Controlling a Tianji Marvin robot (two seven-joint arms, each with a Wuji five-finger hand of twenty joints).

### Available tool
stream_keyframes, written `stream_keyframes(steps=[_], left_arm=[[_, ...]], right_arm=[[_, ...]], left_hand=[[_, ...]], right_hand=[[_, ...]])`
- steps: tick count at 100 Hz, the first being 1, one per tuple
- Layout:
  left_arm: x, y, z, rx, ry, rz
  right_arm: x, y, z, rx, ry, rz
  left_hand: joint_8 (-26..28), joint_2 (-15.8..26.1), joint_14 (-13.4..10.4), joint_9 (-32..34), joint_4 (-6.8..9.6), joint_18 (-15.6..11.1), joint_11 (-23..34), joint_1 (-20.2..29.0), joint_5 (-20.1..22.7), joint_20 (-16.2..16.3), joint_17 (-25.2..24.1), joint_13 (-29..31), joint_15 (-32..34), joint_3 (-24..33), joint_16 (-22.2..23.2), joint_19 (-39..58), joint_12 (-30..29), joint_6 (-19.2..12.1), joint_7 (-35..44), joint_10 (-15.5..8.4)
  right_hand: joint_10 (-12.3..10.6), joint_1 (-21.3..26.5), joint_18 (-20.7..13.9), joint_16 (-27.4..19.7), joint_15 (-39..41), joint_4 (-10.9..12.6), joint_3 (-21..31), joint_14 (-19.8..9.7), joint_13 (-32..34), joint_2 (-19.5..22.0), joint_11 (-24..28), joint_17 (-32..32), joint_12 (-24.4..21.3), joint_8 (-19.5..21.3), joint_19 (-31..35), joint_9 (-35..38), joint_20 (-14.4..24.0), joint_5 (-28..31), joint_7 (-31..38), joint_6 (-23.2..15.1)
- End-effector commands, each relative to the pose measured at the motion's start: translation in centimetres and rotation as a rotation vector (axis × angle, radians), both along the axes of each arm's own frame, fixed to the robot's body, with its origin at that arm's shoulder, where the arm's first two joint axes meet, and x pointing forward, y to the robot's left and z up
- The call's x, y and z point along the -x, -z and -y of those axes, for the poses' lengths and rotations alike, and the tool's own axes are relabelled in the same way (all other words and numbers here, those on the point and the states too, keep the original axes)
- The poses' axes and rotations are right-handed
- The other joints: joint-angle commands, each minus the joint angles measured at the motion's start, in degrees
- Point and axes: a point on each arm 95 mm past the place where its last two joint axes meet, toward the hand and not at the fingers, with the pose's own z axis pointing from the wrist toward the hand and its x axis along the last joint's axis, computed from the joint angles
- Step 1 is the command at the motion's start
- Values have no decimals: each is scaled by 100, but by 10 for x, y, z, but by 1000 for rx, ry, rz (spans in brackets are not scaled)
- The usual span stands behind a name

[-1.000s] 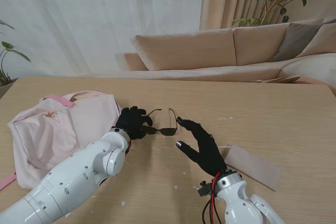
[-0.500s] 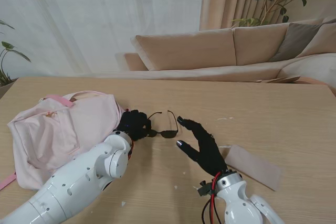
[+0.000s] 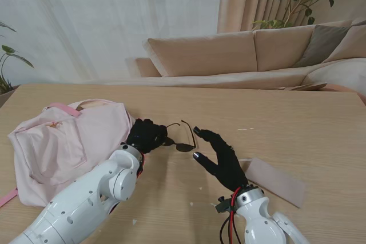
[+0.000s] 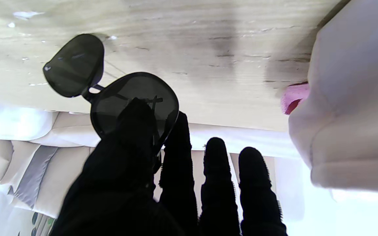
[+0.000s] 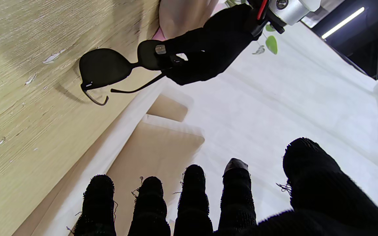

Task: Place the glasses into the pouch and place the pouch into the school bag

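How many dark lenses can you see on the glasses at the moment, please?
2. One lens is pinched at the left hand's fingertips; the other lens juts out free toward the open right hand. Neither is hidden.

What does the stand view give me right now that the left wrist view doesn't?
Only the stand view shows the pouch lying flat on the table to the right of the right hand, which is open and holds nothing, plus the whole school bag. The left wrist view shows close up how the fingers pinch one lens of the glasses. Both show the left hand holding the glasses beside the bag.
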Motion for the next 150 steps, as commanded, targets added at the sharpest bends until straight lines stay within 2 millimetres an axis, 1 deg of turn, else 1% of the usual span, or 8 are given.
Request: stream_keyframes(steps=[1, 15, 25, 49, 63, 87, 121, 150], left_arm=[[4, -4, 4, 21, 19, 4], [9, -9, 0, 55, 34, 28], [13, -12, -5, 72, 42, 42], [23, -21, -17, 156, 71, 83], [34, -27, -23, 203, 100, 95], [54, -31, -31, 296, 140, 109], [70, -35, -37, 367, 184, 116], [72, -39, -34, 379, 202, 135]], right_arm=[[3, 0, -2, -2, -6, -13], [4, -1, 2, 15, 15, -14], [3, -3, 8, 58, 46, -20], [-13, -17, 25, 200, 96, -41], [-27, -27, 32, 291, 83, -61], [-48, -42, 33, 398, 47, -83], [-67, -47, 9, 433, -35, -108], [-71, -49, -1, 487, -32, -107]], left_hand=[[224, 183, -5, 159, 158, 78, -91, 388, 185, -71, 84, 152, 121, 228, 149, 248, 95, 14, 454, -140], [217, 147, 38, 226, 154, 137, -98, 388, 237, -74, 180, 294, 227, 290, 157, 445, 95, 76, 436, -64], [221, 142, 55, 248, 150, 151, -91, 388, 252, -90, 213, 355, 270, 318, 161, 499, 110, 92, 431, -37], [277, 111, 96, 299, 145, 179, -75, 411, 291, -152, 228, 405, 328, 386, 164, 560, 132, 173, 416, 13], [298, 104, 113, 317, 144, 199, -74, 410, 310, -176, 231, 414, 340, 411, 163, 570, 133, 183, 405, 30], [333, 84, 146, 326, 145, 222, -90, 423, 340, -219, 222, 421, 343, 454, 155, 584, 133, 247, 357, 66], [371, 58, 169, 346, 145, 249, -114, 430, 387, -253, 213, 424, 331, 501, 146, 603, 136, 274, 297, 92], [406, 56, 174, 352, 141, 253, -130, 426, 399, -271, 210, 422, 328, 518, 144, 610, 141, 294, 257, 95]], right_hand=[[-114, 130, -151, -53, 72, -8, -118, -228, -112, 87, 84, -13, 24, 78, 59, -97, 41, 67, 94, 57], [-71, 148, -96, -32, 131, -4, -108, -187, -10, 30, 222, 105, 85, 82, 138, -30, 73, 157, 146, 115], [22, 114, 43, 87, 314, 19, -32, -21, 198, -46, 385, 310, 150, 95, 449, 112, 230, 291, 226, 244], [573, -47, 329, 662, 1102, 27, 144, 459, 741, -127, 1071, 781, 462, 343, 1671, 752, 681, 883, 496, 1023], [855, -224, 391, 884, 1533, -5, 150, 630, 943, -27, 1446, 945, 622, 522, 2243, 1100, 731, 1506, 607, 1406], [991, -501, 495, 1037, 1901, -29, 73, 813, 1280, 243, 1584, 1158, 704, 760, 2758, 1653, 686, 2308, 656, 1514], [1076, -744, 567, 1074, 2033, -46, -32, 919, 1544, 547, 1607, 1356, 737, 838, 3038, 2039, 641, 2763, 590, 1570], [1192, -827, 630, 1135, 2215, -39, -62, 1029, 1792, 656, 1649, 1562, 780, 940, 3324, 2277, 628, 2951, 587, 1665]])
